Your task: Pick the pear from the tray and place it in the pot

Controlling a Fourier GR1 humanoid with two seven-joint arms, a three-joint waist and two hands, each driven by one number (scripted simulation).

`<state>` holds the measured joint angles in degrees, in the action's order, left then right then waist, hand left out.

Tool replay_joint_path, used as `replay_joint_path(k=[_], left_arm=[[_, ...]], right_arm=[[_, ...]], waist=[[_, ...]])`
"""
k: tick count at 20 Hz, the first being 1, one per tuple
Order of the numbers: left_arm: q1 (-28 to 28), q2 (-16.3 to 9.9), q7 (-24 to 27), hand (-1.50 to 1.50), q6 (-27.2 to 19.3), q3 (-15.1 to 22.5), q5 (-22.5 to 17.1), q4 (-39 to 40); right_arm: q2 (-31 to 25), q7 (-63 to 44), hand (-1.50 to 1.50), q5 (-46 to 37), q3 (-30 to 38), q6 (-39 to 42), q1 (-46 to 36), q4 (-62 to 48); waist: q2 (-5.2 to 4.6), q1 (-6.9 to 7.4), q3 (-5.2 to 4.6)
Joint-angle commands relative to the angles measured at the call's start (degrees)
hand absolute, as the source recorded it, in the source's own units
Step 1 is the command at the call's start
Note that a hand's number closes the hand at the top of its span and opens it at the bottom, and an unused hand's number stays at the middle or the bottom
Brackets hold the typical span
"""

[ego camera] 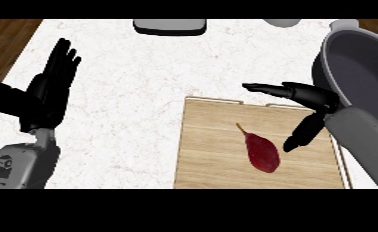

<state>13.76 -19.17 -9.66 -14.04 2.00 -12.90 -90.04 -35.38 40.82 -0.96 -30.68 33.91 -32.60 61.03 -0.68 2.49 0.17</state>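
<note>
Just above pear, right hand spread wide, holding nothing

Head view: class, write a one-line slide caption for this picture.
Open right robot hand above a red pear on the wooden tray, grey pot at right; left robot hand rests open.
</note>
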Motion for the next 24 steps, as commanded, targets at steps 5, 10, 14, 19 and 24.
replay_joint_path(k=[5, 10, 14, 19, 24], left_arm=[[-2.0, -0.6, -1.9, 0.00, 0.0, -0.8, 0.0, -4.2], [1.3, 0.5, -3.1, 0.00, -0.7, -1.0, 1.1, -1.1], [0.8, -0.1, -0.8, 0.00, 0.3, -2.5, 1.4, 1.3], [-0.5, 1.5, -1.3, 0.00, -0.5, -1.8, 2.1, -0.6], [0.1, 1.2, -2.7, 0.00, 1.0, -2.4, 1.6, -1.0]], right_arm=[[1.4, 13.5, -1.50, -4.6, -6.9, 4.6, -0.8, -6.1], [2.9, 14.7, -1.50, -7.7, -8.8, 0.3, -2.1, -10.1], [3.5, 14.7, -1.50, -6.7, -9.3, 0.9, -3.9, -11.1], [6.6, 11.7, -1.50, -7.0, -11.0, -0.2, -5.1, -10.8], [9.6, 14.8, -1.50, -10.3, -12.3, -5.3, -3.3, -16.4]], waist=[[0.26, -0.18, -0.05], [0.37, -1.50, -0.10], [0.34, -1.75, -0.14], [0.54, -1.86, -0.17], [0.45, -1.87, -0.14]])
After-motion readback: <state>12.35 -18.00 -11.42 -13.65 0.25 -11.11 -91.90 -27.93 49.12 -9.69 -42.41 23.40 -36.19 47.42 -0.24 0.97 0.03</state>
